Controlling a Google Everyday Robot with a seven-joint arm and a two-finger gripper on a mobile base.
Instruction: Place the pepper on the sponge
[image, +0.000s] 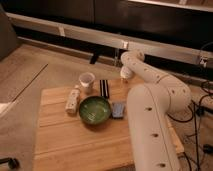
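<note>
The sponge (118, 109) is a small flat blue pad lying on the wooden table (75, 145), just right of the green bowl (95, 110). My white arm (150, 110) rises from the lower right and bends over the table's far right side. Its gripper (124, 76) points down near the table's back edge, behind and a little right of the sponge. The pepper is hidden from this view.
A narrow black block (104, 88) lies behind the bowl. A white cup (87, 80) stands at the back of the table, and a pale bottle (73, 99) lies left of the bowl. Cables (200, 107) hang at the right.
</note>
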